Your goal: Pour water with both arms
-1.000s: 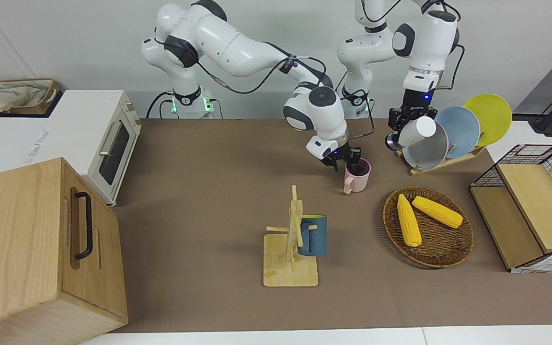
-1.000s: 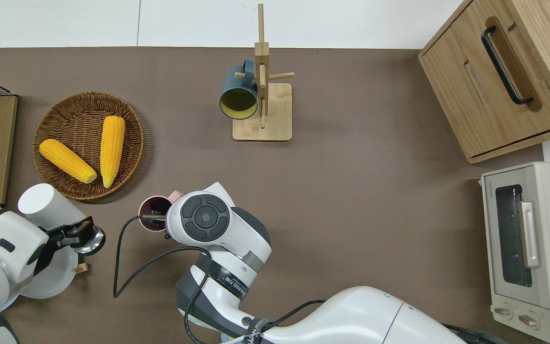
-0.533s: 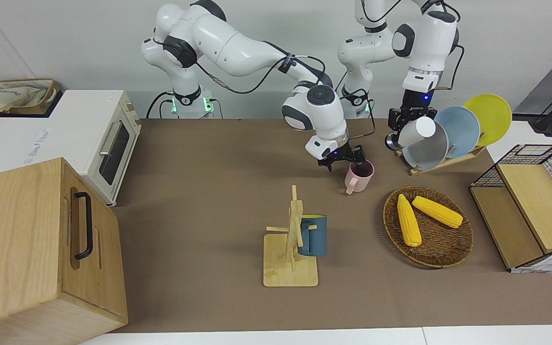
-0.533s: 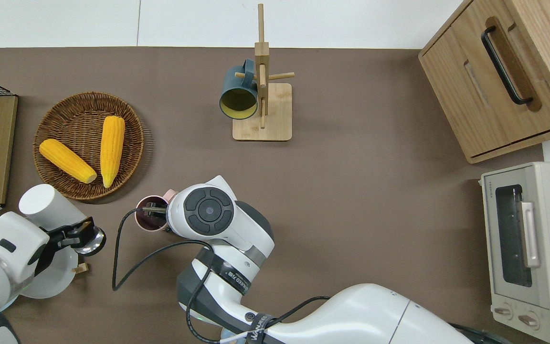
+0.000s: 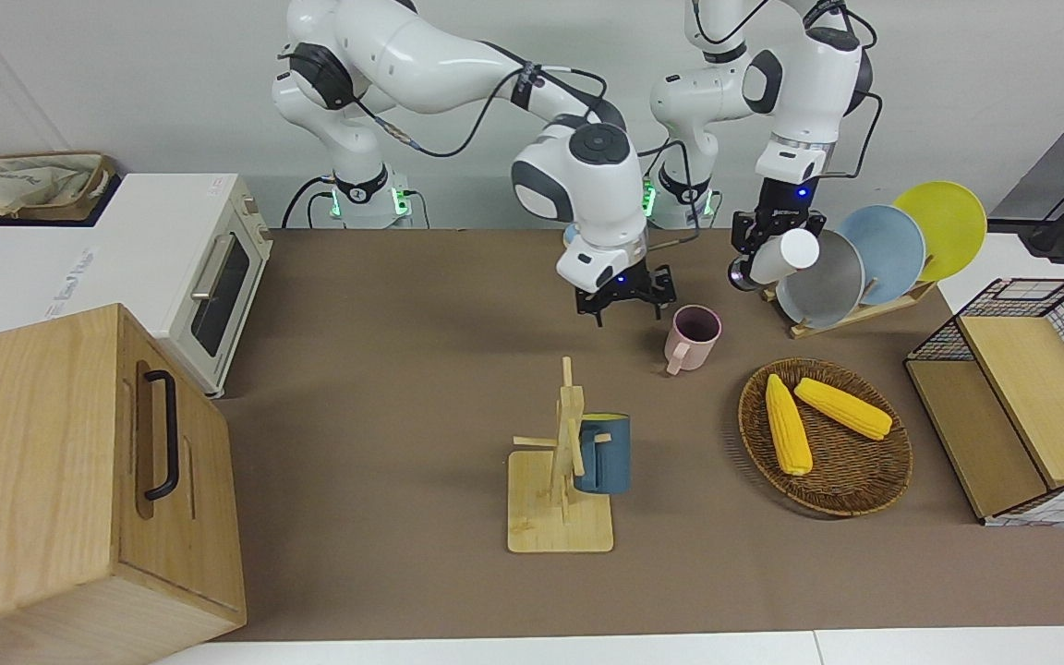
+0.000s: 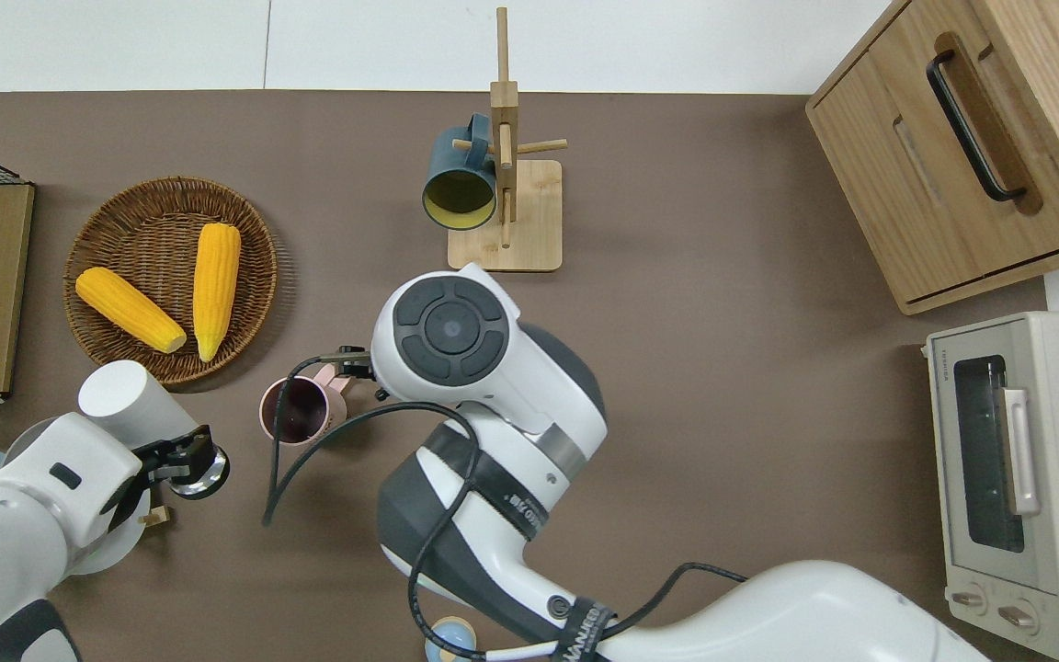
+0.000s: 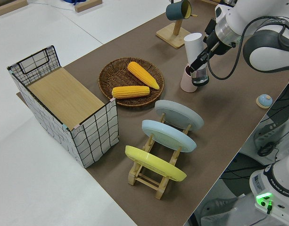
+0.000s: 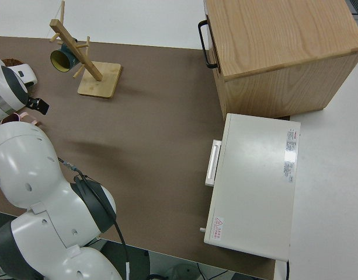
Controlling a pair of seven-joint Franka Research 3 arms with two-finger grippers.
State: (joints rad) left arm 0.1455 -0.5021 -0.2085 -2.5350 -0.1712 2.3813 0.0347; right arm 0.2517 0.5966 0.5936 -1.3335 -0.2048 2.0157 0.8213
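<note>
- Left gripper [image 5: 766,242] clamped on white bottle [image 5: 783,257], tilted, held in the air between plate rack [image 5: 851,314] and pink mug [image 5: 694,334].
- Right gripper [image 5: 622,301] empty, fingers apart, just beside the mug.
- Mug upright on table [image 5: 403,369], near basket [image 5: 828,462].
- Judgement: bottle rigid, smooth, likely slippery; grip mid-body. Mug light, tips easily; hold by rim or handle.

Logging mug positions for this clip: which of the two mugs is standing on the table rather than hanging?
The pink mug, upright beside the right gripper; the blue mug hangs on the wooden rack.
</note>
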